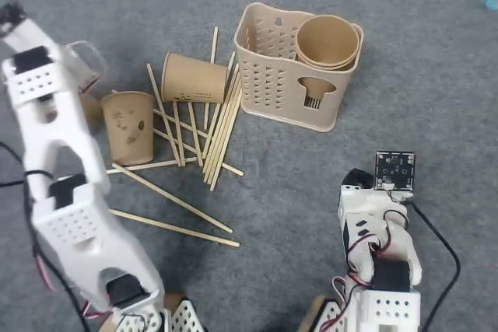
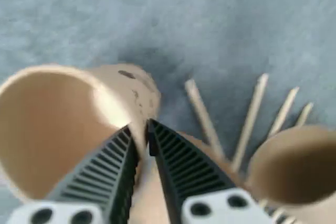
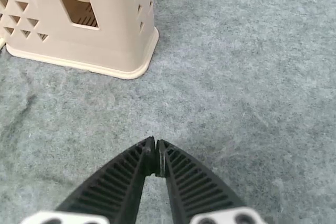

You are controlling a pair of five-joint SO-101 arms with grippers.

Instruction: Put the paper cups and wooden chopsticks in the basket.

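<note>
On the grey worktop (image 1: 436, 75), your left end effector (image 2: 140, 128) pinches a paper cup (image 2: 47, 129) by its rim, ready for lifting. Your right end effector (image 3: 156, 148) sits closed, empty.

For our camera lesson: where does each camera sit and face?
High view: above the table, looking down; both arms show.
Left wrist view: on that wrist, facing its tool, shut on a paper cup.
Right wrist view: on that wrist, facing the table past its shut tool.
Shared: high and right wrist views show the basket.
</note>
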